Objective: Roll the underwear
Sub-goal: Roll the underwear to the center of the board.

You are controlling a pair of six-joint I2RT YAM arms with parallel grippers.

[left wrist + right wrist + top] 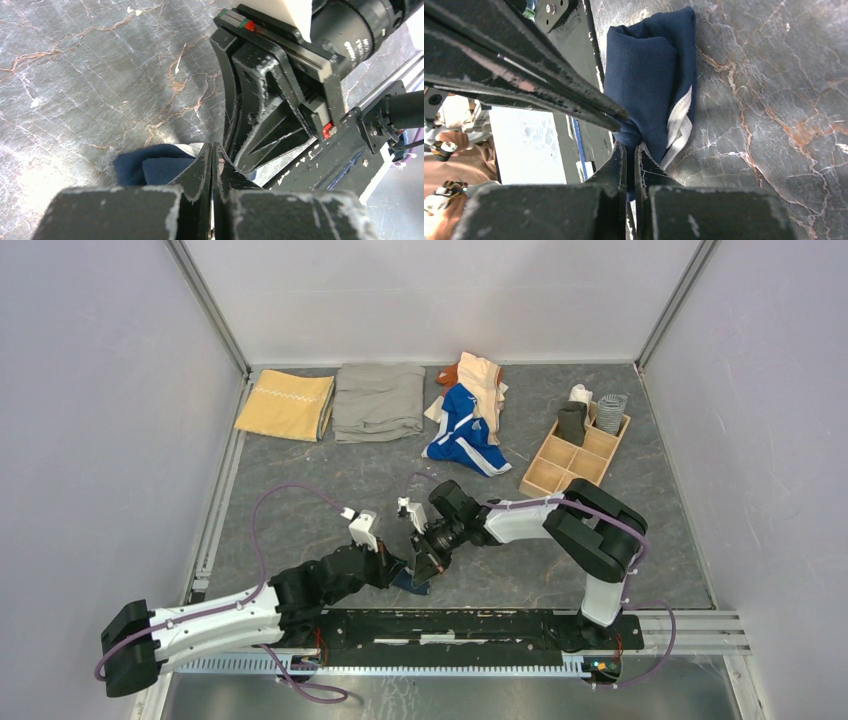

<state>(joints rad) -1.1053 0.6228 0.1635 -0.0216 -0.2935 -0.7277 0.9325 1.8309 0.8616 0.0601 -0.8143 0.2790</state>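
**Navy briefs** (649, 85). Small soft piece, dark blue with white trim. It is folded over on itself into a thick, loose bundle with a rounded closed end. The trim shows as a crinkled white strip along one side only, and the rest of the surface is plain navy.

- Location: near edge of the table (300, 475), about midway along it, just beyond the black mounting rail (450, 625). The bundle lies on the grey marbled top between the two claws.
- Right gripper (631, 146): clenched, with a pinch of navy cloth caught between its fingers at the end of the bundle, just beside the white strip.
- Left gripper (212, 148): fingers pressed flat together, tips at the bundle's edge and touching the cloth. Whether any fabric is caught between them cannot be told. The two claws meet nearly tip to tip over the bundle.

**Bright blue piece** (465, 435) and **peach piece** (482, 385). Both are unrolled and heaped together near the middle of the far edge, the peach one lying partly over the blue.

**Other items:**

- Mustard-yellow cloth (287, 405): folded flat, far-left corner.
- Grey-khaki cloth (378, 400): folded flat, just beside the yellow one along the far edge.
- Wooden divided box (560, 475): set at an angle toward the far-right corner. Its far compartments hold a dark roll (572, 423) and a grey ribbed roll (610, 412), both standing upright.
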